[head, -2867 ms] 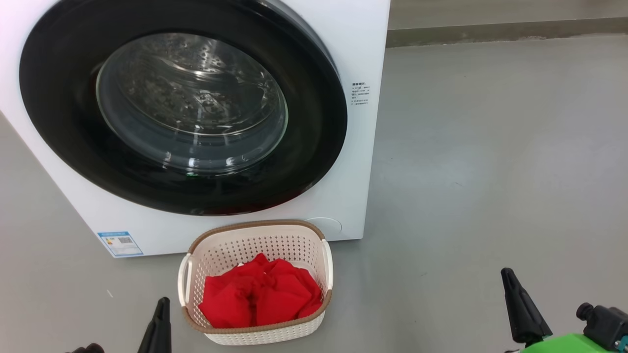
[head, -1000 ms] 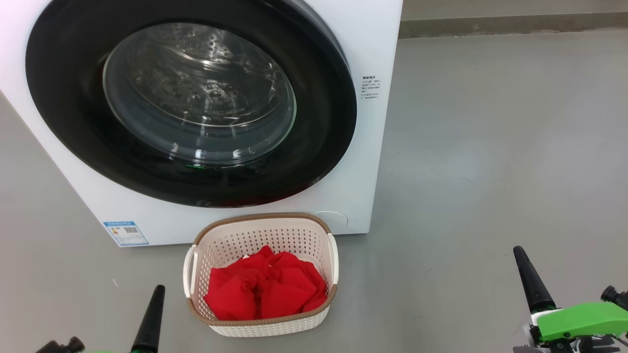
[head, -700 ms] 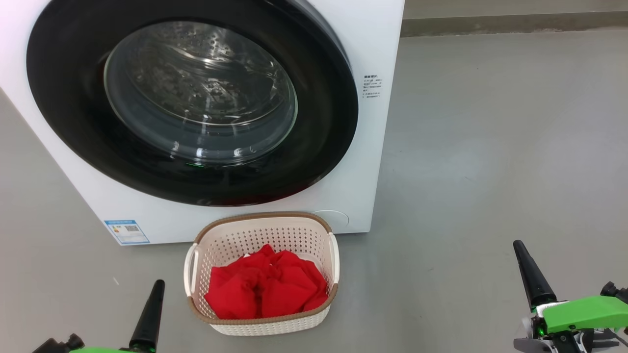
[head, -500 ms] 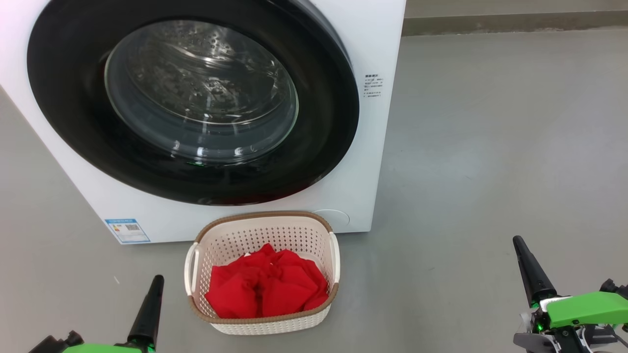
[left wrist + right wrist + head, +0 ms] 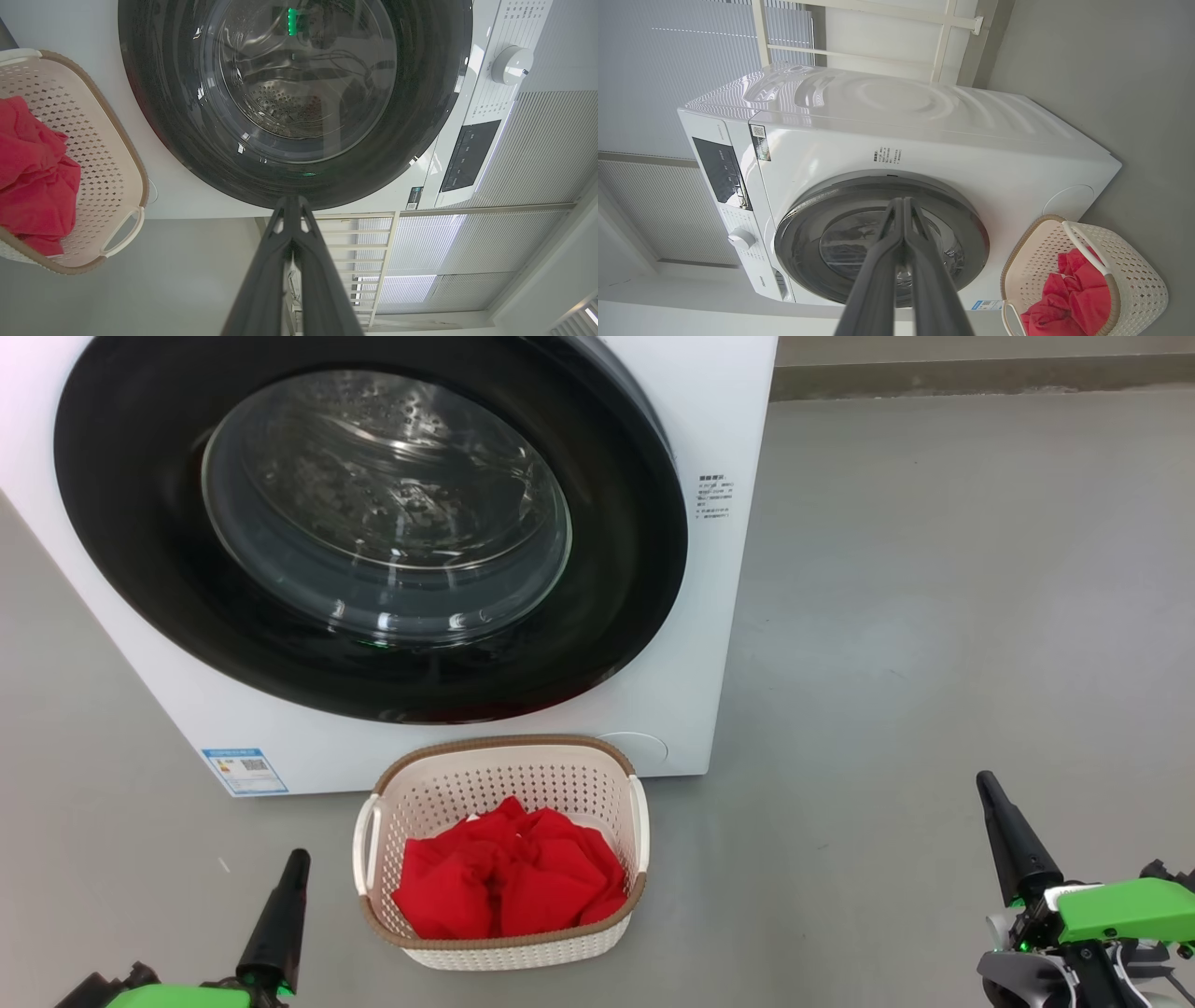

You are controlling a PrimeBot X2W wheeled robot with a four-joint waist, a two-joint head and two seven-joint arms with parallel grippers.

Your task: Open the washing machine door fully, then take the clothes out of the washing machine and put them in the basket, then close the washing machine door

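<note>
Left gripper (image 5: 297,861): near left, low. Fingers (image 5: 261,280) pressed together into one dark spike, tip aimed far, leaning slightly right. Left green wrist housing (image 5: 177,997) at near edge.
Right gripper (image 5: 986,784): near right. Jaws likewise closed, spike aimed far, leaning slightly left. Right green wrist housing (image 5: 1120,910) behind it, roughly level.
Both grippers well apart.

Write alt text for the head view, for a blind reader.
A cream basket of red clothes sits on the floor before a white washing machine whose black-rimmed door is closed. The left gripper and right gripper, both shut, point up from the bottom corners.
</note>
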